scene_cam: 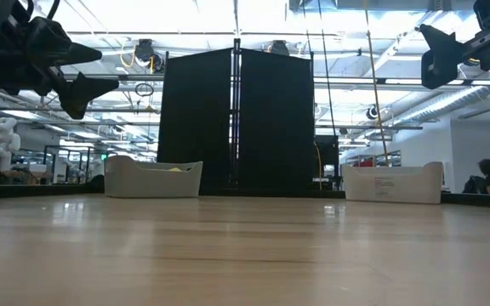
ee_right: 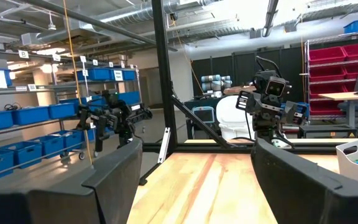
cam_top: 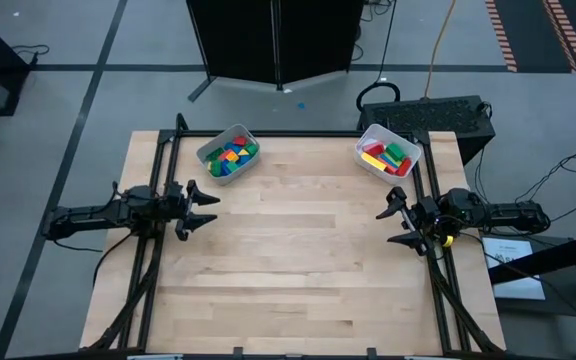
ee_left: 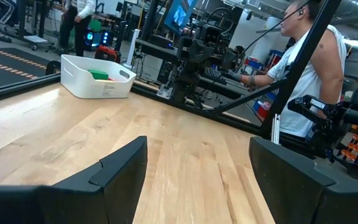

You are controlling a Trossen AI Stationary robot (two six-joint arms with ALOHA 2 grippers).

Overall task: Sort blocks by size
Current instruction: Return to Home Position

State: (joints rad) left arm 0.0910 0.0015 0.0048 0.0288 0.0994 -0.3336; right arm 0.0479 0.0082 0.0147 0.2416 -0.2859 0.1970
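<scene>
Blocks [cam_top: 230, 157] all lie in the two white bins at the bench's [cam_top: 298, 260] far edge, one bin [cam_top: 218, 137] toward its left corner and the other [cam_top: 398, 137] toward its right. The likeliest slip now is an arm swinging wide and knocking a bin. The left gripper [cam_top: 215, 210] hangs spread and empty above the left edge, and the right gripper [cam_top: 383, 227] does the same above the right edge.

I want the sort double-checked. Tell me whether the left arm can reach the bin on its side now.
Probably yes. The left gripper is open and empty, nothing stands on the table between it and that bin, and the bin's top is uncovered.
</scene>
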